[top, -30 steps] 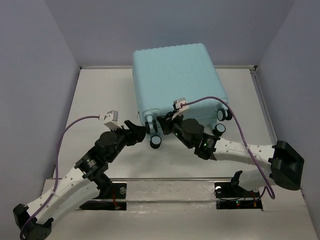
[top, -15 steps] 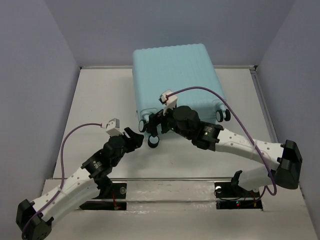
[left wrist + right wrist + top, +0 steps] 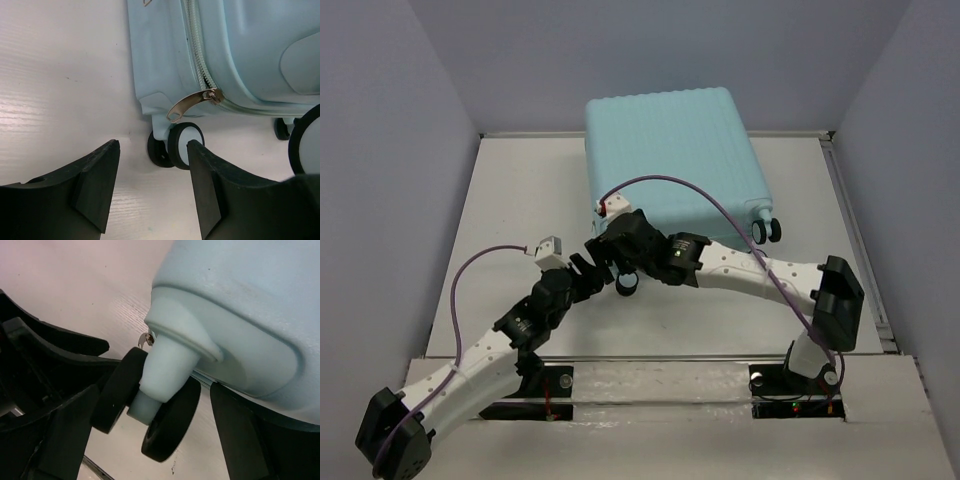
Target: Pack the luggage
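The luggage (image 3: 670,150), a pale aqua ribbed suitcase, lies flat at the back of the table with its casters toward me. In the left wrist view its side (image 3: 250,50) shows a closed zipper (image 3: 196,45) with a metal pull (image 3: 192,102) hanging above a caster wheel (image 3: 179,150). My left gripper (image 3: 588,268) (image 3: 152,147) is open just short of that wheel, with only table between its fingers. My right gripper (image 3: 613,258) (image 3: 154,390) is open wide and straddles another twin caster wheel (image 3: 150,410) at the luggage's near left corner (image 3: 240,305). A gap shows beside its right finger (image 3: 240,435).
Grey walls (image 3: 390,150) enclose the white table (image 3: 520,200) on three sides. The right arm (image 3: 750,270) lies across the table along the luggage's near edge. A purple cable (image 3: 720,215) loops over it. Another caster (image 3: 767,230) sticks out at the luggage's right corner.
My right arm has swept left along the luggage's near edge and its gripper has gone from shut to wide open. My left gripper has pulled back a little and narrowed slightly.
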Robot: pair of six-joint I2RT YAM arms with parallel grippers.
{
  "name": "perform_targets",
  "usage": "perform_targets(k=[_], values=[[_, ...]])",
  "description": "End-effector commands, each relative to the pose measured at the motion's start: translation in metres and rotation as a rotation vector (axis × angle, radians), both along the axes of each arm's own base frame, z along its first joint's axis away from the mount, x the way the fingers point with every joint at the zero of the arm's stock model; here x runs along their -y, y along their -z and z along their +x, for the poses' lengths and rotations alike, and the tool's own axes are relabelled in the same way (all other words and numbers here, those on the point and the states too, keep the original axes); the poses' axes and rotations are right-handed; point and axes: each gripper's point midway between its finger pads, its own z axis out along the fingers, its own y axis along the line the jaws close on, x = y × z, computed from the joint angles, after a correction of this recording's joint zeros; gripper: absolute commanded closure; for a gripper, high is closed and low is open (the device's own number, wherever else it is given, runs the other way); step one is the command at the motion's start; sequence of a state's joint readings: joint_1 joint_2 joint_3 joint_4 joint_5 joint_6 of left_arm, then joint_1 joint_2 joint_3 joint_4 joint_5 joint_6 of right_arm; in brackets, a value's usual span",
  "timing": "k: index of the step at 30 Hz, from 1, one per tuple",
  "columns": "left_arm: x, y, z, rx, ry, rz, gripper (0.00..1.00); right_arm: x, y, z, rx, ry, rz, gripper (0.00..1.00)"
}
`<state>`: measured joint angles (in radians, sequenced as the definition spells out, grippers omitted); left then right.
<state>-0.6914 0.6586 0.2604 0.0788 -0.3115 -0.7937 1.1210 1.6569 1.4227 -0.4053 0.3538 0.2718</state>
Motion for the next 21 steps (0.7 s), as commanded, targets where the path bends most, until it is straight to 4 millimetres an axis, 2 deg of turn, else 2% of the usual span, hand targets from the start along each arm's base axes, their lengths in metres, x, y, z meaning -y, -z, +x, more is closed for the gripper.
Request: perform_targets(k=[1,3,8,10,11,12,13,14,15,20,21], values=[[0.001,-0.013,0.005,0.086,0.012,-0.026,0.34,0.005,-0.010,0.018,0.050,0.134,-0.063,0.05],[0.001,-0.016,0.004,0.099,0.021,-0.029,0.35,0.011,-0.001,0.026,0.066,0.192,-0.117,0.10],[0.006,-0.018,0.001,0.114,0.062,-0.028,0.36,0.015,-0.009,0.038,0.110,0.272,-0.133,0.19],[0.008,-0.018,0.001,0.115,0.076,-0.023,0.36,0.018,-0.010,0.042,0.128,0.297,-0.147,0.37],[0.009,-0.019,0.001,0.114,0.083,-0.022,0.37,0.022,-0.011,0.043,0.133,0.307,-0.155,0.58],[0.010,-0.018,0.000,0.114,0.091,-0.016,0.37,0.024,-0.009,0.043,0.135,0.315,-0.163,0.67],[0.010,-0.020,0.001,0.118,0.095,-0.013,0.37,0.031,-0.010,0.043,0.146,0.330,-0.175,0.80],[0.012,-0.020,0.000,0.119,0.108,-0.014,0.38,0.036,-0.016,0.042,0.152,0.337,-0.167,0.87],[0.013,-0.023,0.000,0.127,0.114,-0.008,0.38,0.044,-0.010,0.039,0.152,0.337,-0.191,0.93],[0.027,-0.031,-0.003,0.160,0.210,-0.005,0.38,0.076,-0.009,0.022,0.149,0.302,-0.223,0.93],[0.032,-0.032,-0.004,0.168,0.241,-0.004,0.38,0.082,-0.017,0.017,0.149,0.288,-0.200,0.93]])
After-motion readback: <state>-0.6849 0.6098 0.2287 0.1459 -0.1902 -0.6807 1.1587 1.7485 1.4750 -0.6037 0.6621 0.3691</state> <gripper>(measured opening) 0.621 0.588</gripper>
